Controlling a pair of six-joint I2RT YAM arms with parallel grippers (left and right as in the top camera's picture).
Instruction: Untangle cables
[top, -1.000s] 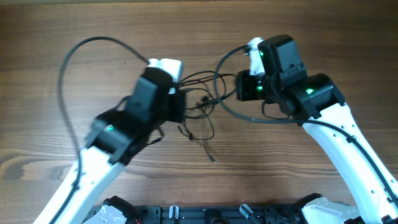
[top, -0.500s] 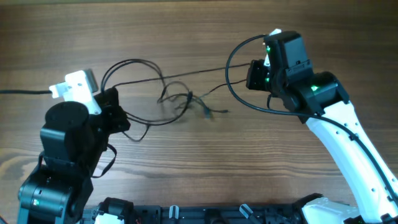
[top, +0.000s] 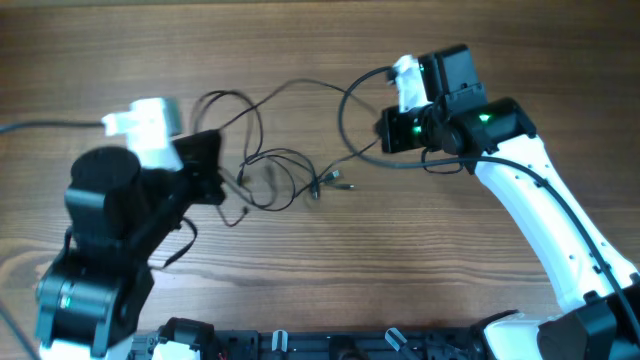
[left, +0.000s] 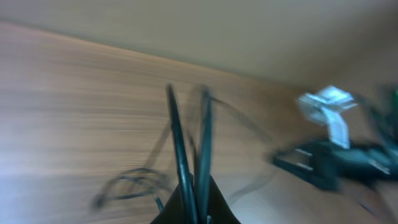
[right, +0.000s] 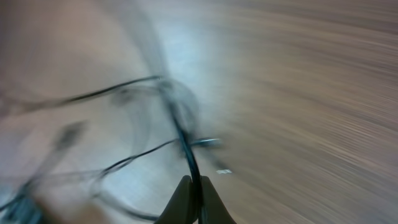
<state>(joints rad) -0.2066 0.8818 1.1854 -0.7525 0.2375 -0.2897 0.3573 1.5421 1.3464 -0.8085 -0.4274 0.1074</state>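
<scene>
The cables (top: 268, 178) are thin black wires lying in loose loops on the wooden table between my two arms, with small plug ends (top: 330, 182) near the middle. My left gripper (top: 218, 168) is at the left end of the tangle, shut on two strands (left: 186, 155) that run up out of its fingers (left: 214, 208). At the right end, my right gripper (top: 383, 130) is shut on a single strand (right: 183, 140). That strand runs from its fingertips (right: 183, 199) towards blurred loops (right: 124, 165). Both wrist views are smeared by motion.
A thicker black arm cable (top: 345, 125) curves in a wide arc left of the right gripper. A grey arm cable (top: 40, 127) trails off the left edge. The right arm (left: 339, 162) shows in the left wrist view. A black rail (top: 330, 345) lies along the table's near edge.
A second ago the arms were close together, then swung wide apart and drew a strand taut. Now both grippers have come slightly inward and the cables hang slacker in loops.
</scene>
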